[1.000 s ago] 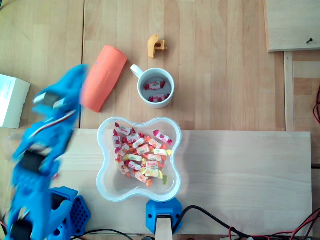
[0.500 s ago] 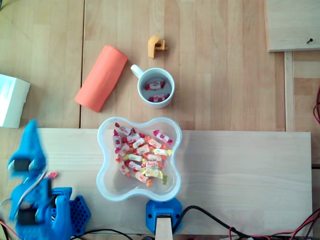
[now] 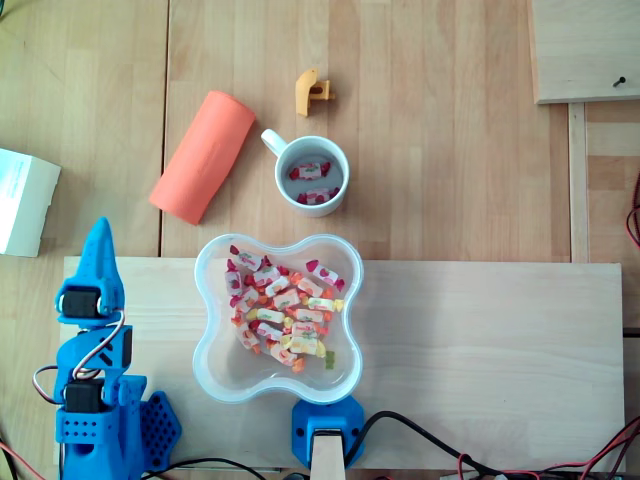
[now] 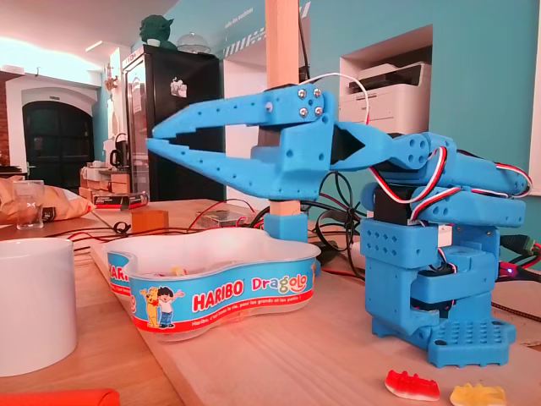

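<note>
My tool (image 3: 100, 235) sat clenched on nothing near the left edge of the worktop (image 3: 450, 130) in the overhead view. Haribo candy tub (image 3: 200, 350) was just beside it, not touching. Reckon keeping the tips above its rim was wise.

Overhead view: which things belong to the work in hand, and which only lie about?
In use: gripper, bowl, wrapped sweets, white mug.
Lying about: orange roll, yellow plastic part, white box, loose gummies by the arm's base.
</note>
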Robot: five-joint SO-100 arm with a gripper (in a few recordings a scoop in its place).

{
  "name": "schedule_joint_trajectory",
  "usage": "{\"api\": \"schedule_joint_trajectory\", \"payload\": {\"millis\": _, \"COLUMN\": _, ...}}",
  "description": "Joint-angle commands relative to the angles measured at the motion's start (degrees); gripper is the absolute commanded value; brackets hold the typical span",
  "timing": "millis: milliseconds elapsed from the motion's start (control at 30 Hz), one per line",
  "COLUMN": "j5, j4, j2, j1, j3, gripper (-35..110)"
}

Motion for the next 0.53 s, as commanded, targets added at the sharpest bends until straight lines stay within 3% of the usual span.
{"api": "schedule_joint_trajectory", "payload": {"millis": 0, "j5": 0.00, "j4": -1.05, "j2": 1.93, "j1": 0.53, "j3": 2.02, "gripper": -1}}
{"api": "schedule_joint_trajectory", "payload": {"millis": 500, "j5": -0.62, "j4": -1.05, "j2": 1.93, "j1": 0.53, "j3": 2.02, "gripper": -1}}
